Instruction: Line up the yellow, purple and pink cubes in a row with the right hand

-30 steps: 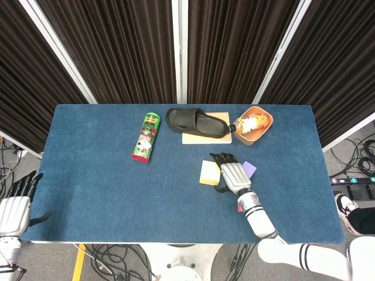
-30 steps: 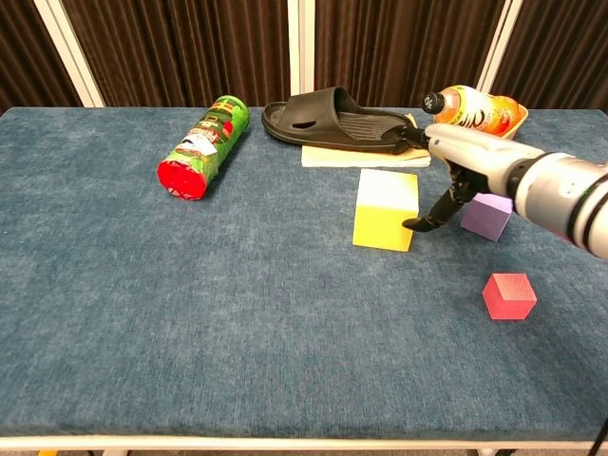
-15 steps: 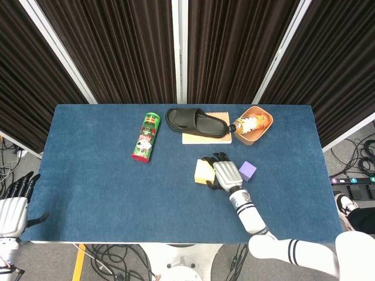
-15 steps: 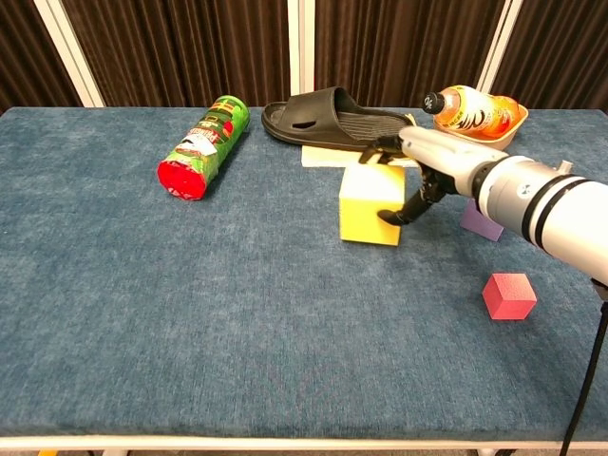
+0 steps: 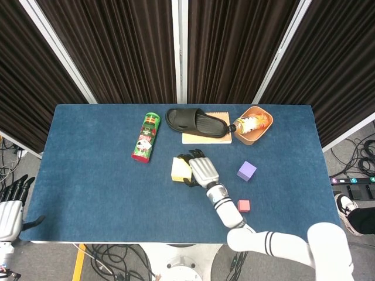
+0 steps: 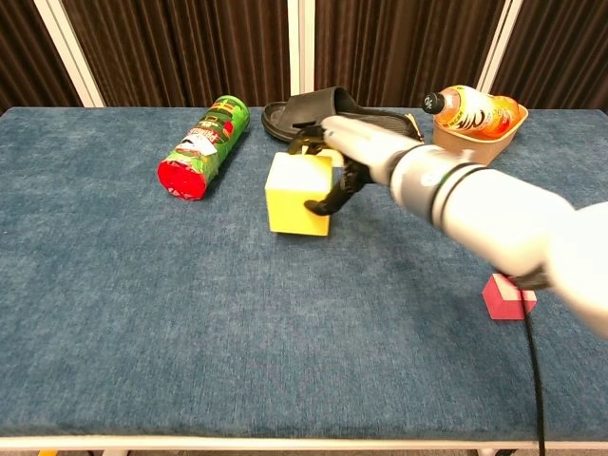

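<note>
Blue cloth table, dark curtains behind; right hand grips yellow cube (fingers wrapped round).

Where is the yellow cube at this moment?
In the head view the yellow cube sits near the table's middle, gripped by the right hand, just right of the green can and below the black slipper.

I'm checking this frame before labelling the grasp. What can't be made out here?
- Purple cube: chest view, hidden behind the right arm.
- Pink cube: chest view, partly covered by the arm.
- Right robot hand on the yellow cube: whether it grips or only pushes is unclear; head view, the hand covers the cube's right side.
- Left robot hand: head view only, cut off by the edge.
</note>
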Controlling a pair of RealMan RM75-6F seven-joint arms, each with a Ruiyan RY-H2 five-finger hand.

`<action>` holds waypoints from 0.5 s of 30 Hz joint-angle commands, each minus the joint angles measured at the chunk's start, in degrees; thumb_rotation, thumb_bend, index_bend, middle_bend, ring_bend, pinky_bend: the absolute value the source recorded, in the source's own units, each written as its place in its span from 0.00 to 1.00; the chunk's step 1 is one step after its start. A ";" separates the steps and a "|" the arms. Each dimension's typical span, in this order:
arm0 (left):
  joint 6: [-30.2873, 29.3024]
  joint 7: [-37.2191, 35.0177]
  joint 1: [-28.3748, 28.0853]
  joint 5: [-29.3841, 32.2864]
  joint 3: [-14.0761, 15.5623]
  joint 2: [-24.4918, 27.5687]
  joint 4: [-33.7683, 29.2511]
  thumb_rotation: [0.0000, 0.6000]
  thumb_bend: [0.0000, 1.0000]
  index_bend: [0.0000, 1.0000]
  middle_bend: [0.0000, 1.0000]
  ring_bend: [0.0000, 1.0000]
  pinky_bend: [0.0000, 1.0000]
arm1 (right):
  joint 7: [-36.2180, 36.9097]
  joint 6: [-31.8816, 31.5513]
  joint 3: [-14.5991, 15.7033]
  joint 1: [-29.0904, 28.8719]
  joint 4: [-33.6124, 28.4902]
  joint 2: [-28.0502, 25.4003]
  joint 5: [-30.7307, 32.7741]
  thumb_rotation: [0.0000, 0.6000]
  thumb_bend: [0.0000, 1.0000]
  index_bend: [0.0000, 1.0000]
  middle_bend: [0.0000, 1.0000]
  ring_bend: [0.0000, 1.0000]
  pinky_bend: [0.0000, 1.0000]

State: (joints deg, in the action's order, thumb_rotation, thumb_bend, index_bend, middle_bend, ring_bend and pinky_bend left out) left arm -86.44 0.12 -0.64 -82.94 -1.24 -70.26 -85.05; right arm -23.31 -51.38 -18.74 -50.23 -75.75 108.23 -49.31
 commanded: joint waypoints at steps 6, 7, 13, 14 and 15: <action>-0.22 0.04 0.21 -0.13 -0.04 0.00 0.04 1.00 0.06 0.14 0.16 0.11 0.16 | -2.89 0.99 0.60 -2.01 0.65 0.70 3.08 1.00 0.10 0.00 0.07 0.00 0.00; -0.23 0.09 0.17 -0.19 -0.09 0.00 0.01 1.00 0.06 0.14 0.16 0.11 0.16 | -2.81 0.71 0.78 -1.64 -0.43 -0.20 2.86 1.00 0.09 0.00 0.06 0.00 0.00; -0.45 0.40 -0.17 -0.93 -0.30 -0.14 -0.26 1.00 0.06 0.14 0.16 0.11 0.16 | -0.38 -2.18 2.81 3.03 -9.92 -10.30 -1.45 1.00 0.05 0.00 0.03 0.00 0.00; -0.52 0.39 -0.17 -1.00 -0.31 -0.14 -0.28 1.00 0.06 0.14 0.16 0.11 0.16 | 0.12 -2.22 3.50 3.92 -11.32 -12.66 -2.67 1.00 0.05 0.00 0.04 0.00 0.00; -0.55 0.39 -0.15 -1.06 -0.29 -0.12 -0.29 1.00 0.06 0.14 0.16 0.11 0.16 | 0.92 -1.82 4.62 5.04 -12.91 -16.10 -4.54 1.00 0.05 0.00 0.05 0.00 0.00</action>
State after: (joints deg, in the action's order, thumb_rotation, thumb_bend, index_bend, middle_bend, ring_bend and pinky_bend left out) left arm -86.99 0.51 -0.78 -84.00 -1.53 -70.37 -85.33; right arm -24.38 -52.48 -16.52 -48.46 -83.74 99.27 -49.70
